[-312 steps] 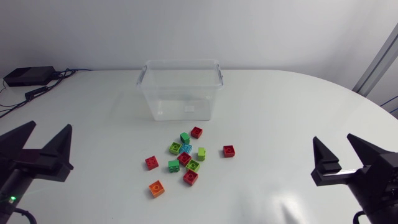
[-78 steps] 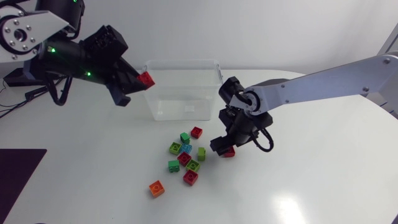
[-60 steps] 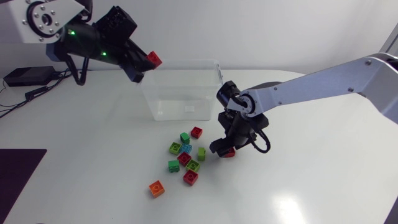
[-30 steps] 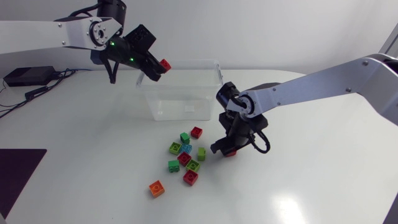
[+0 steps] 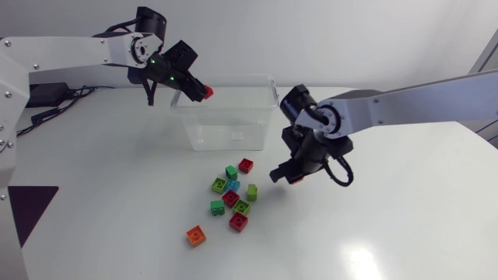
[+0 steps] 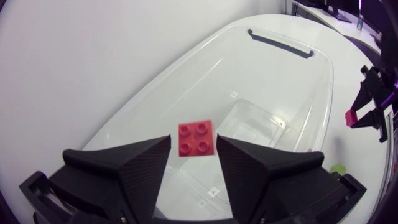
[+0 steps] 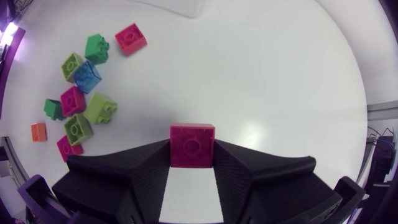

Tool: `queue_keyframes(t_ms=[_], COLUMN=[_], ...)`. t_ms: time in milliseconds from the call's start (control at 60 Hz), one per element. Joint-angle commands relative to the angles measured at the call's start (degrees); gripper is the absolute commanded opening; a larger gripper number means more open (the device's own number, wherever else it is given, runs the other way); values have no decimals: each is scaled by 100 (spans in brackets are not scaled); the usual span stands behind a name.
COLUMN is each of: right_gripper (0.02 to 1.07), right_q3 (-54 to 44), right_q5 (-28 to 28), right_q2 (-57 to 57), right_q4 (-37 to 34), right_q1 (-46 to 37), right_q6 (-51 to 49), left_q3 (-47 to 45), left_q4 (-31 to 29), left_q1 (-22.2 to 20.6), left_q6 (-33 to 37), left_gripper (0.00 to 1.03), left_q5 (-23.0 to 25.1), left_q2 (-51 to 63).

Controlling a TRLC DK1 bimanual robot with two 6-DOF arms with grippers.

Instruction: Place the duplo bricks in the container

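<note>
Left pincer [image 6: 193, 149] clamps red brick [image 6: 197, 138], four studs; container [image 6: 311, 93] clear.

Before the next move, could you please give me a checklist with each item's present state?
1. Left end effector shut on its red brick: ok.
2. That brick over the container opening: ok.
3. Container upright and open: ok.
4. Right end effector shut on the other red brick: ok.
5. Right end effector over the container: not ok, beside it, near the loose bricks.
</note>
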Motion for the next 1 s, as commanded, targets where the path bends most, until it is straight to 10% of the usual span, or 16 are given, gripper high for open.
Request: queue_keyframes(t_ms=[0, 83, 400, 983], right_gripper=[44, 44, 44, 44], right_q3=[95, 376, 1360, 3100], right_q5=[96, 96, 79, -62], right_q2=[-413, -624, -694, 404], right_q4=[-187, -301, -389, -310], right_q1=[-109, -215, -311, -180], right_q6=[-93, -154, -198, -435], left_q3=[264, 229, -368, -4614], left_q4=[-49, -67, -392, -1060], left_q1=[11, 11, 2, -552], left_q6=[-161, -240, -398, 876], left_gripper=[82, 96, 97, 97], left_q5=[1, 10, 229, 458], left_q2=[131, -79, -1609, -4254])
